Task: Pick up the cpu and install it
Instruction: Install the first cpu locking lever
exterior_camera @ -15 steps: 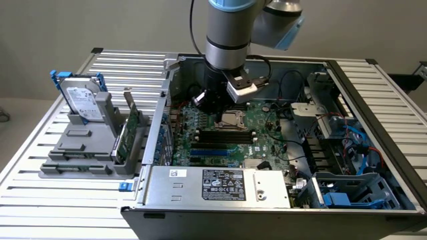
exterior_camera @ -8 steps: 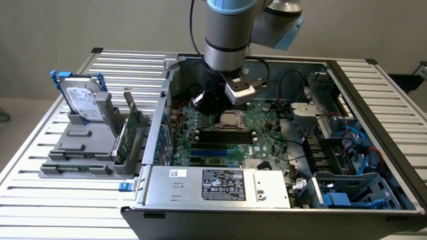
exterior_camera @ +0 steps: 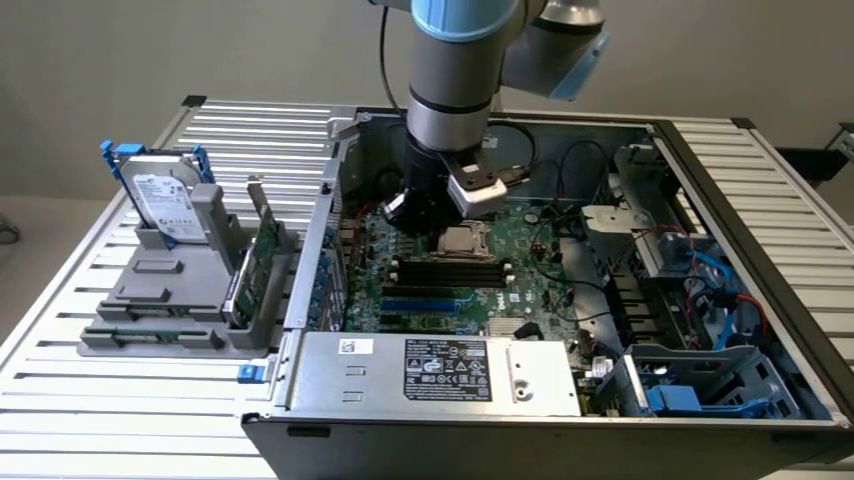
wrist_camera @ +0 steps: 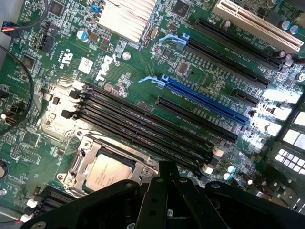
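At the exterior view's left, a grey holder [exterior_camera: 160, 300] is sitting on the slatted metal table [exterior_camera: 80, 330], carrying a silver hard drive [exterior_camera: 167, 205] in a blue bracket, standing upright at upper left. Just beside it a thin green circuit card [exterior_camera: 251, 265] is standing on edge in the same holder. Moving toward the middle, an open computer case [exterior_camera: 747, 180] is lying on the table with its green motherboard [exterior_camera: 521, 290] facing up. A metal power supply box [exterior_camera: 441, 375] with a black label is sitting at lower centre. The robot arm [exterior_camera: 454, 70] is coming down from the top centre, and the gripper [exterior_camera: 434, 215] is hanging just above the board with its fingers closed together and nothing seen between them. The cpu [exterior_camera: 463, 240] is sitting in its socket frame just below the gripper, silvery top showing. To the exterior view's right, blue cables [exterior_camera: 721, 280] and blue drive bays [exterior_camera: 681, 395] are filling the case.

In the wrist view, the cpu [wrist_camera: 107, 174] is lying inside the metal socket frame, the black memory slots [wrist_camera: 143, 126] are running alongside it, and a blue slot [wrist_camera: 205, 100] is sitting past them, with a silver heatsink [wrist_camera: 126, 16] further on.
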Robot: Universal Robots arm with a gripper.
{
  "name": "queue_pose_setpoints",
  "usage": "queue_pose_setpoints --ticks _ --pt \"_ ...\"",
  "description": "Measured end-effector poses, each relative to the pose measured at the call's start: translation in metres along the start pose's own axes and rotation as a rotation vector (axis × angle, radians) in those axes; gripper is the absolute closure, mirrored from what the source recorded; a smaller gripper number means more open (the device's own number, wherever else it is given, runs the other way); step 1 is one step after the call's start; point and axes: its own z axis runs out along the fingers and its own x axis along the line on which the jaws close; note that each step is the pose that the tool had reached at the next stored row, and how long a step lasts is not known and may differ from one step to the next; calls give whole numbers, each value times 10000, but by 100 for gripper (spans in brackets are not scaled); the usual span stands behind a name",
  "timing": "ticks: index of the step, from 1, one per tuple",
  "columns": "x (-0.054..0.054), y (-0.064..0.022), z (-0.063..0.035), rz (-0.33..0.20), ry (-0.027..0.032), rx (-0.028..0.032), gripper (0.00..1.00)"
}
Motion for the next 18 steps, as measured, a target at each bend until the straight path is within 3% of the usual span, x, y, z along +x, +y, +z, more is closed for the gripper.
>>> queue_pose_setpoints --ticks 10,18 --pt "-7 -10 57 80 -118 60 89" --pt "-20 -23 118 98 -123 63 89"
